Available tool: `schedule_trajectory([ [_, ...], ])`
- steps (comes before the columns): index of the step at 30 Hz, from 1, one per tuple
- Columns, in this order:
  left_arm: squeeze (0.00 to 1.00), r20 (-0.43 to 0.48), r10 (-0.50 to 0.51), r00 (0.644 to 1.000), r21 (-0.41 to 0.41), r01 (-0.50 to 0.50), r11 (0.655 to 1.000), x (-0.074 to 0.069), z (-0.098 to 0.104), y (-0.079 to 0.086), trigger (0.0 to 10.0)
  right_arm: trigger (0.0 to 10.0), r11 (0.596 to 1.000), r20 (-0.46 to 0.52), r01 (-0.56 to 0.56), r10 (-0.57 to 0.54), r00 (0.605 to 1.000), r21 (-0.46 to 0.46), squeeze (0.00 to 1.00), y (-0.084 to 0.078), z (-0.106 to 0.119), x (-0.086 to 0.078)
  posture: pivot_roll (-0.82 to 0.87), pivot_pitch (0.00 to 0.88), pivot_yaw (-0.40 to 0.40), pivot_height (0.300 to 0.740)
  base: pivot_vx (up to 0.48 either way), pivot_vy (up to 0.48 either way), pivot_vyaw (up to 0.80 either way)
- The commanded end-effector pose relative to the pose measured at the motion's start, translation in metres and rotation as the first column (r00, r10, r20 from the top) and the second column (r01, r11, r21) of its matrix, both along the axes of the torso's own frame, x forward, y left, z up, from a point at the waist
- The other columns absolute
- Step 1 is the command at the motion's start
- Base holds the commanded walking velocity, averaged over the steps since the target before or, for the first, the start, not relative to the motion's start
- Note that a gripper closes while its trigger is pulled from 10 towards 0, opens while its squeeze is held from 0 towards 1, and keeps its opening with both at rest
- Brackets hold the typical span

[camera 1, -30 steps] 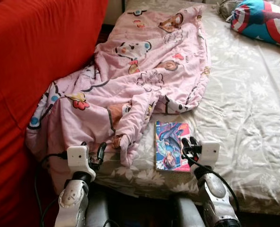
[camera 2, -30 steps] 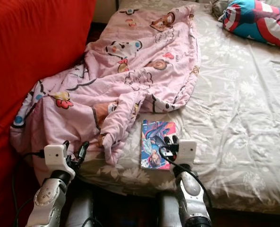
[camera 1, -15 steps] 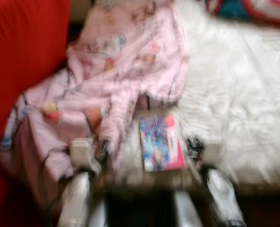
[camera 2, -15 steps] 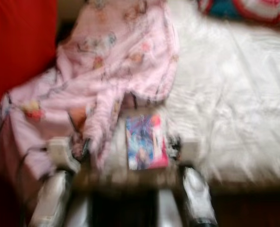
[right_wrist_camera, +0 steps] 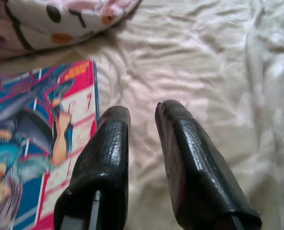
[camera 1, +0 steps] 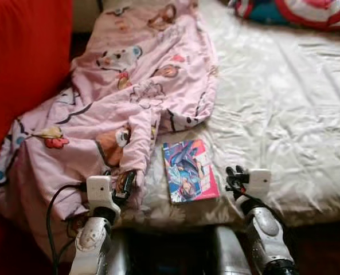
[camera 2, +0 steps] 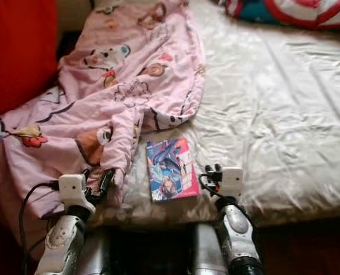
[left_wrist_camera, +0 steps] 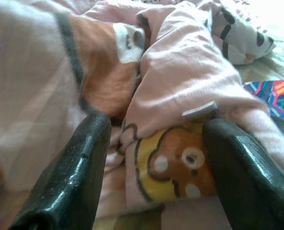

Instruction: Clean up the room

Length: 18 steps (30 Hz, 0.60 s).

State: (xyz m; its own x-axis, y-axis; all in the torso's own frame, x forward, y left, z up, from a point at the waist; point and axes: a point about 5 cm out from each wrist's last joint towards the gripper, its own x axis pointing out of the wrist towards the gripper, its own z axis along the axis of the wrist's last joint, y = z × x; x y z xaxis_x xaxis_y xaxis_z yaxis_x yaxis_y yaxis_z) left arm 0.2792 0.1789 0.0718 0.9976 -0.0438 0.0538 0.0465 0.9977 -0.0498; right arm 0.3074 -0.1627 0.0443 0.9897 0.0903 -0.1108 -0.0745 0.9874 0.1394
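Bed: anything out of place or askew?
Yes. The pink cartoon blanket lies crumpled, its edge hanging off the bed's near side. A comic book lies askew on the sheet beside it.

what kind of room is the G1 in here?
Most likely a bedroom. It faces a bed with a wrinkled pale floral sheet, a pink cartoon-print blanket crumpled across it, and a colourful pillow at the far end. A comic book lies near the bed's edge.

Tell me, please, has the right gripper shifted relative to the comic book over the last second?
Yes: the right gripper now sits clear of the comic book, farther to its right.
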Motion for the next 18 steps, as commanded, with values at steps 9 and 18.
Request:
schedule_trajectory([
  [9,0.00,0.105,0.132,0.986,0.010,-0.134,0.991,-0.008,0.026,0.028,10.0,10.0,0.999,-0.002,-0.044,0.044,0.999,0.021,0.00,0.006,0.005,0.011,0.01,0.298,0.003,0.582,0.000,0.000,0.00],
  [18,0.00,0.086,0.064,0.994,0.011,-0.065,0.998,-0.009,0.027,0.018,10.0,10.0,0.999,-0.006,-0.041,0.041,0.999,0.030,0.00,0.005,0.004,0.012,0.02,0.310,0.010,0.582,0.000,0.000,0.00],
])
